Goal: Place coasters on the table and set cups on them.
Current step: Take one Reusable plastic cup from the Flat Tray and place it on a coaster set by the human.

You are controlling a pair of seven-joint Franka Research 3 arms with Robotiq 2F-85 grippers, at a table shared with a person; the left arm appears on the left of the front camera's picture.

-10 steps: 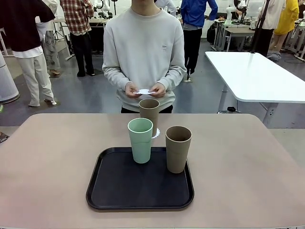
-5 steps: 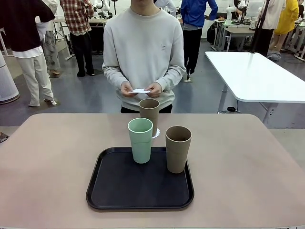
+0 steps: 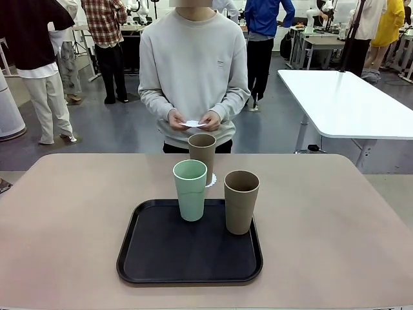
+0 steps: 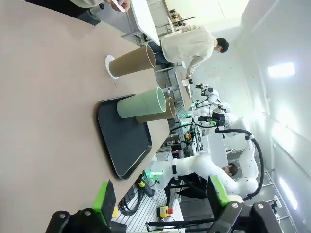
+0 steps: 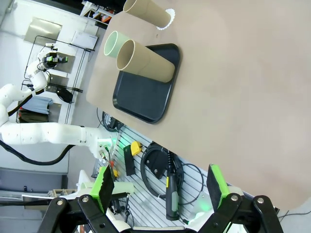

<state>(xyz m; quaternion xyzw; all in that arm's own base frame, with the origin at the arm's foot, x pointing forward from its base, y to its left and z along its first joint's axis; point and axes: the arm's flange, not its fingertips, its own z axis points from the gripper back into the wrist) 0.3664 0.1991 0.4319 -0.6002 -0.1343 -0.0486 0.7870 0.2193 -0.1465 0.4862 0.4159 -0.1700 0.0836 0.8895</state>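
Front view: we judge the mint cup (image 3: 190, 191), at the far edge of the tray (image 3: 168, 255), light, stiff, slick; we'd grip mid-wall. Left gripper (image 4: 162, 193) and right gripper (image 5: 161, 187) gape wide.

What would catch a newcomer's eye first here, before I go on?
The black tray at the near middle of the table, with a mint green cup and a brown cup standing on it. Just beyond it a second brown cup stands on a white coaster, and the person at the far side holds another coaster.

Mint cup (image 3: 190, 194), brown cup (image 3: 241, 205), black tray (image 3: 187, 257), beige table (image 3: 335, 232).
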